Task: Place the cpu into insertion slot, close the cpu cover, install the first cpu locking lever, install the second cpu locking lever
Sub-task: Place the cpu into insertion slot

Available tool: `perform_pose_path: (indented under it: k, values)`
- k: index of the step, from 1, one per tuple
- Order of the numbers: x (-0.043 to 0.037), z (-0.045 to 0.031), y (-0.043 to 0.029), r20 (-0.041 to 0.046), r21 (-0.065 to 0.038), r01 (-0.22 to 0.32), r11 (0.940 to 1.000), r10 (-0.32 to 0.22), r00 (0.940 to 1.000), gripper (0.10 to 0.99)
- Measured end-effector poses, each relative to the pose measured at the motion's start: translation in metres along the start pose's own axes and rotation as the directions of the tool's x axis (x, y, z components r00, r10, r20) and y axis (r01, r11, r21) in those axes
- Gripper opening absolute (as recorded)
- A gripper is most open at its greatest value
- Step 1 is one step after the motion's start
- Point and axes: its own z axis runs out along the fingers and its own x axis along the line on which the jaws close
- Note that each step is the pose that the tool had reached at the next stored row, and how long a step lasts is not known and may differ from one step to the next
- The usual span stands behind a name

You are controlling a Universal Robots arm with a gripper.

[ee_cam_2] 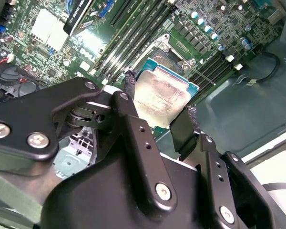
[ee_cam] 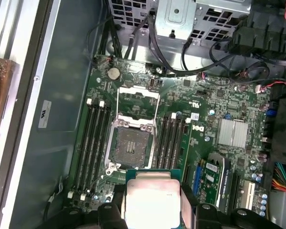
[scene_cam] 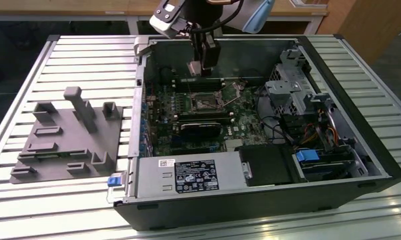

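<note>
My gripper (scene_cam: 199, 67) hangs inside the open computer case (scene_cam: 360, 150), shut on the cpu (scene_cam: 194, 67). Both wrist views show the silver-topped cpu (ee_cam_2: 164, 98) (ee_cam: 150, 200) clamped by its edges between the two black fingers (ee_cam_2: 183, 129), held above the green board. The insertion slot (ee_cam: 131, 148) (scene_cam: 204, 102) lies bare with its dark recessed centre showing, a short way below and ahead of the chip. Its cpu cover (ee_cam: 139, 89) is swung open on the side toward the coin battery.
Long black memory slots (ee_cam: 93, 143) flank the socket on both sides. Cables and a metal drive cage (scene_cam: 294, 85) fill the exterior view's right. A grey fixture plate (scene_cam: 67, 140) sits on the slatted table outside the case.
</note>
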Motion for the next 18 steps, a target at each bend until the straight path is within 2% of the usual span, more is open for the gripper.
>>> perform_pose_path:
  k: [4, 7, 12, 14, 18]
  values:
    - [0.0000, 0.0019, -0.0001, 0.0203, 0.003, 0.000, 1.0000, 0.000, 0.9998, 0.541]
    - [0.0000, 0.0039, -0.0002, 0.0219, 0.002, -0.002, 1.0000, 0.002, 0.9998, 0.541]
    - [0.0000, 0.0082, -0.0006, 0.0258, 0.001, -0.054, 0.9985, 0.054, 0.9982, 0.541]
    - [0.0003, 0.0108, -0.0004, 0.0262, 0.001, -0.057, 0.9984, 0.057, 0.9981, 0.541]
    - [0.0025, 0.0176, 0.0040, 0.0260, 0.001, -0.057, 0.9984, 0.057, 0.9981, 0.541]
